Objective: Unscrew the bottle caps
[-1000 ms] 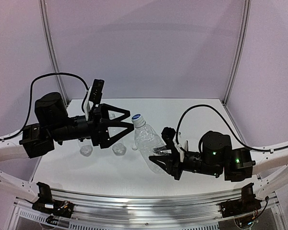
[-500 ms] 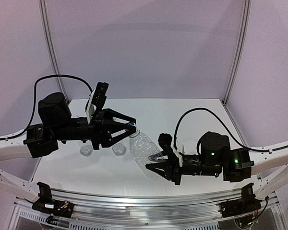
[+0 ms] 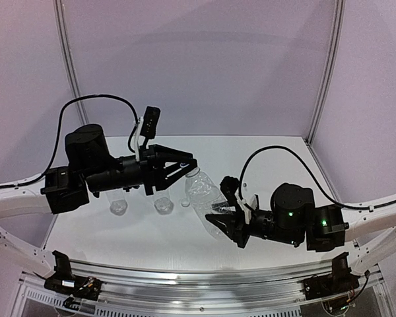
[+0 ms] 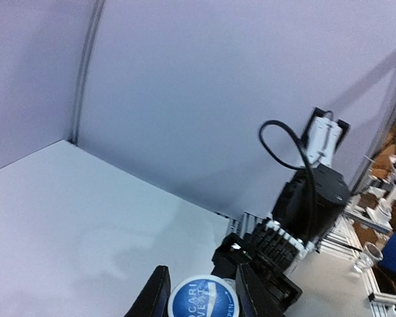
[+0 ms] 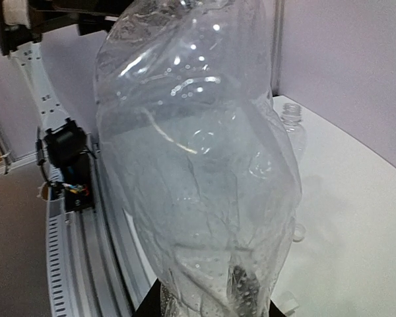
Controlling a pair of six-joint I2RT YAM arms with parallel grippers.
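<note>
One bottle (image 3: 203,193) held above the table (image 3: 277,158), cap (image 4: 203,302) end engaged.
Right gripper (image 3: 223,222) was clamped on the bottle's lower body; left gripper (image 3: 188,165) was closed about its cap. Long axis lay tilted, neck toward the left arm, base toward the right. Judged light, thin-walled, easily crushed and slick: hold low and firm, turn by the cap's rim.

A white flat tabletop (image 3: 152,231) is seen mid-frame, enclosed by pale lilac wall panels (image 3: 198,66); a ribbed silver metal rail (image 3: 204,281) is set along the bottom edge.
</note>
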